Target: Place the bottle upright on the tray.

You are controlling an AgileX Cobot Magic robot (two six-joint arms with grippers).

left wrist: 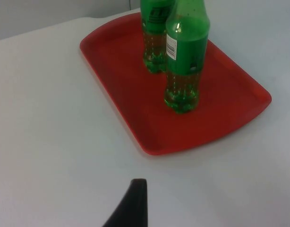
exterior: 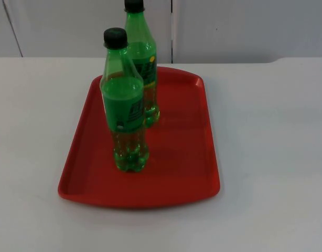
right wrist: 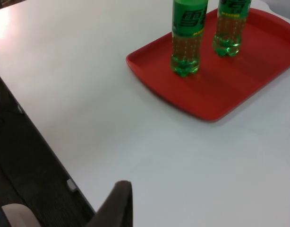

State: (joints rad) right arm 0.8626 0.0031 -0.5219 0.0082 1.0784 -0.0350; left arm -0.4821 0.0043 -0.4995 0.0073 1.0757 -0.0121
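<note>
**Two bottles upright on tray**

Near bottle (exterior: 124, 113) stands upright mid-tray; far bottle (exterior: 143, 63) stands just behind it. The red tray (exterior: 187, 173) lies on the white worktop (exterior: 271, 157). Both end effectors wait well apart from the tray; finger spread cannot be told.

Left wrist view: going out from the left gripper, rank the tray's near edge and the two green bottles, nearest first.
1. Tray: its edge on the white table comes first.
2. Front bottle: upright, mid-tray.
3. Back bottle: upright behind it, toward the tray's far end.
The left gripper waits over bare table.
</note>
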